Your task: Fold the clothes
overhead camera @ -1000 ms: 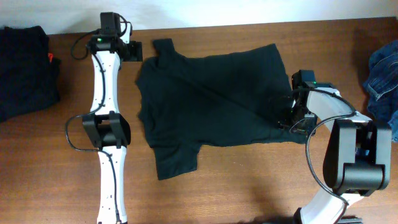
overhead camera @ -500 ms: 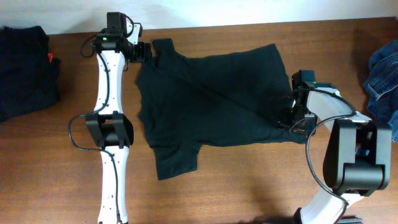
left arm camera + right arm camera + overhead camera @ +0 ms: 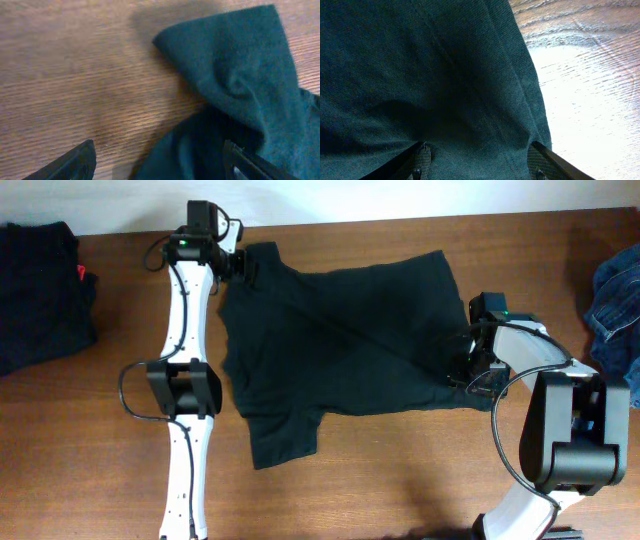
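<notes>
A plain black T-shirt (image 3: 340, 340) lies spread on the wooden table (image 3: 400, 470), with one short sleeve (image 3: 285, 435) toward the front and another (image 3: 262, 255) at the back left. My left gripper (image 3: 243, 264) is at that back-left sleeve. In the left wrist view it (image 3: 160, 167) is open, its fingertips (image 3: 75, 160) straddling the shirt's edge, and the sleeve (image 3: 235, 65) lies just ahead. My right gripper (image 3: 462, 370) sits low on the shirt's right hem. Its jaws (image 3: 480, 160) stand wide apart, open, with the cloth (image 3: 445, 75) lying flat between the pads (image 3: 421, 157).
A pile of dark clothes (image 3: 35, 290) with a red tag lies at the table's left end. Blue denim (image 3: 615, 300) lies at the right end. The table's back edge runs just behind the left gripper.
My left arm has swung to the right, bringing its gripper from beside the shirt onto the back-left sleeve. The right arm and the shirt have not moved.
</notes>
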Tool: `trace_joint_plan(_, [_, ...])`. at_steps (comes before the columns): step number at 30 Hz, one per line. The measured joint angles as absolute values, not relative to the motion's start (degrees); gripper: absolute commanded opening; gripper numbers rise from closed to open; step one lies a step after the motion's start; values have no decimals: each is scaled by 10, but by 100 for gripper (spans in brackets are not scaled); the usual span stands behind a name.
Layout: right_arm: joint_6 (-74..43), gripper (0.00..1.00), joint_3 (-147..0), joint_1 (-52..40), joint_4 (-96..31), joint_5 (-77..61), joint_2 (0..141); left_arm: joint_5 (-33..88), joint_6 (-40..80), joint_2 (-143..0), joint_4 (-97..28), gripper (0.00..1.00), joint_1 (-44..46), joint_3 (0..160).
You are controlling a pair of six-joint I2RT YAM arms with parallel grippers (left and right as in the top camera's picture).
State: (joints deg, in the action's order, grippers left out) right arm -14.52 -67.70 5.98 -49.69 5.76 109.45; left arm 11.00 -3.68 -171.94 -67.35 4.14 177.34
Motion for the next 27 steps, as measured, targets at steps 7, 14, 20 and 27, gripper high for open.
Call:
trace_joint_plan(7, [-145,68,-677,60,-497,58,1094,79,-41,-1710,-673,79,46,1748])
trace_joint_plan(14, [-145,68,-677,60,-497,57,1094,21,-41,-1709,-675,76,45,1742])
trace_joint_plan(20, [-145,68,-677,60,-497,57,1094,-29,-40,-1707,-676,76,47,1742])
trace_joint_plan(27, [-146,68,-677,60,-497,58,1094,-69,-35,-1705,-681,76,44,1742])
